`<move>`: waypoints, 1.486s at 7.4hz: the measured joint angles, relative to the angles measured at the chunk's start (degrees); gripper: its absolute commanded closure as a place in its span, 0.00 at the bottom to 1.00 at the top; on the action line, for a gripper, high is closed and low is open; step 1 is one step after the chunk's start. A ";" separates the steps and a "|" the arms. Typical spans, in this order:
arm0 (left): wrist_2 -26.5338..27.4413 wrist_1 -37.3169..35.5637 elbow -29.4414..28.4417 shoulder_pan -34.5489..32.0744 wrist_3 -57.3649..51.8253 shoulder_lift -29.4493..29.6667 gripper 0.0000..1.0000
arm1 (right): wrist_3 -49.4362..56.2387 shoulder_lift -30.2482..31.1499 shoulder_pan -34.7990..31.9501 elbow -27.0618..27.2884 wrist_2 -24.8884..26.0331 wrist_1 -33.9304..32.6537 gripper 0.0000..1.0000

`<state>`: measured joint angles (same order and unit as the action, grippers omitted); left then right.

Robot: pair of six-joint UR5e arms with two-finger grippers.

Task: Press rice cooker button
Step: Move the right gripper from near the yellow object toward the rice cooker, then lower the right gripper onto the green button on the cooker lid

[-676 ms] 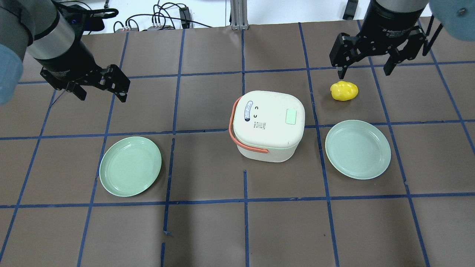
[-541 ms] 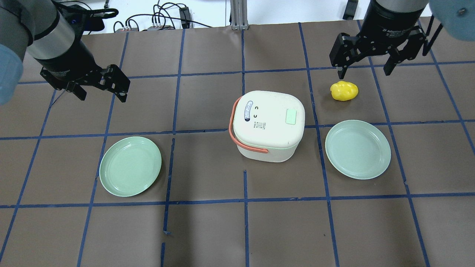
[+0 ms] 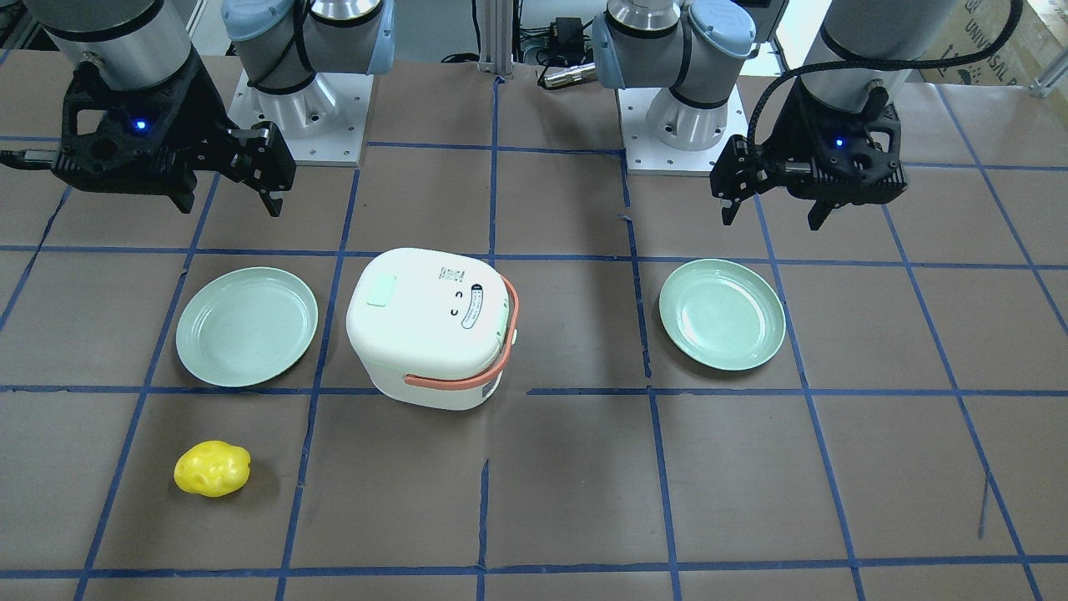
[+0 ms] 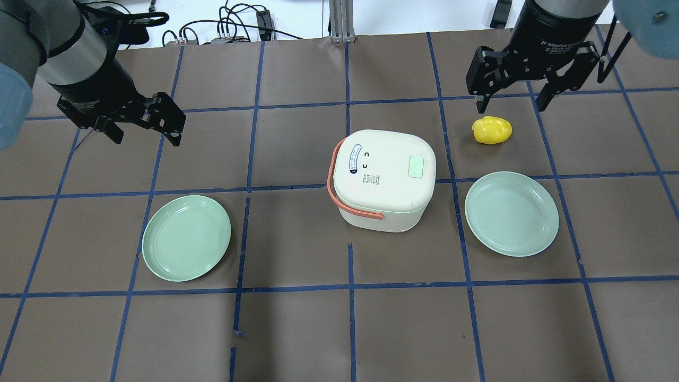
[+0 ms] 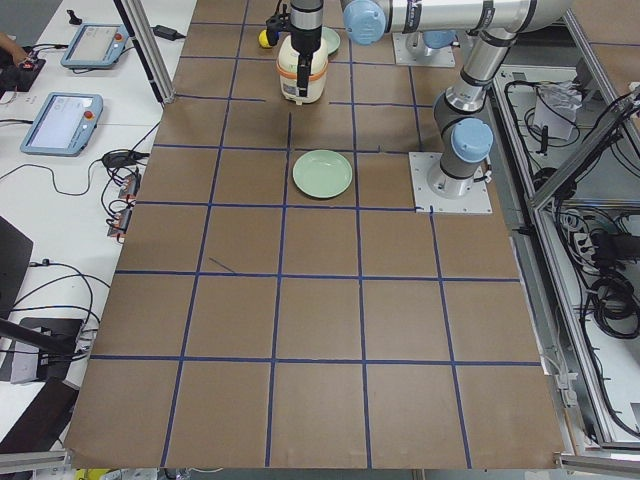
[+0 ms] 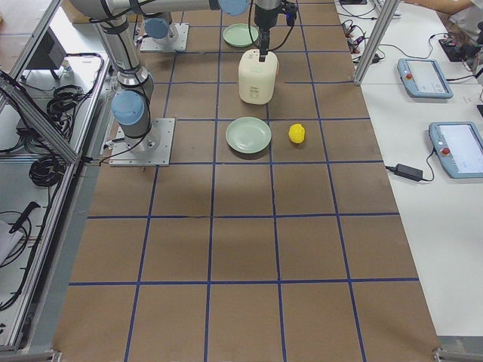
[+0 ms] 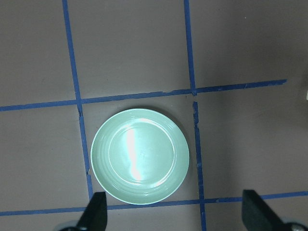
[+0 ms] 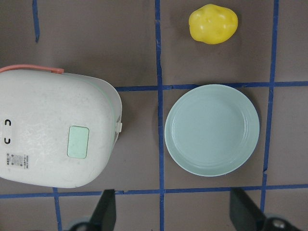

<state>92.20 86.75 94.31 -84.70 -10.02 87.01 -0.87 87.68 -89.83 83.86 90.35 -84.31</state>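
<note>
Button (image 4: 416, 166) sits by rice cooker (image 4: 387, 185) lid's right edge, untouched | right hand (image 4: 511, 107) nearer, spread wide, empty, so I'd use it | left hand (image 4: 147, 139) likewise spread, empty, well clear.

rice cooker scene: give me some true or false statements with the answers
1. The button sits on the side of the rice cooker lid nearer the right gripper. True.
2. The right gripper touches the button. False: it hangs open, apart from the cooker, high above the table.
3. The yellow lump lies on a plate. False: it lies on the table, beside the right plate.
4. The left plate is empty. True.
5. The left gripper is shut on the cooker. False: it is open, away from it.
</note>
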 measured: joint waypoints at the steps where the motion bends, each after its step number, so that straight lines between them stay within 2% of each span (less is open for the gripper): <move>1: 0.00 0.00 0.00 0.00 0.00 0.00 0.00 | -0.09 0.02 0.01 0.04 -0.37 0.04 0.78; 3: 0.00 0.00 0.00 -0.02 0.00 0.00 0.00 | -0.73 0.03 0.00 0.10 -2.33 0.28 0.89; 4: 0.00 0.00 0.00 -0.02 0.00 0.00 0.00 | -0.95 0.09 -0.02 0.21 -2.82 0.56 0.91; 7: 0.00 0.00 0.00 -0.01 0.00 0.00 0.00 | -2.15 0.19 -0.17 0.05 -3.68 0.18 0.92; 9: 0.00 0.00 0.00 0.00 0.00 0.00 0.00 | -5.31 -0.35 -1.02 1.02 -7.48 -0.34 0.92; 11: 0.00 0.00 0.00 -0.02 0.00 0.00 0.00 | -8.90 -1.58 -4.20 3.57 -8.54 -4.04 0.92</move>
<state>92.20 86.75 94.31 -84.72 -10.02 87.01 -9.77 86.10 -94.03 87.43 81.81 -88.35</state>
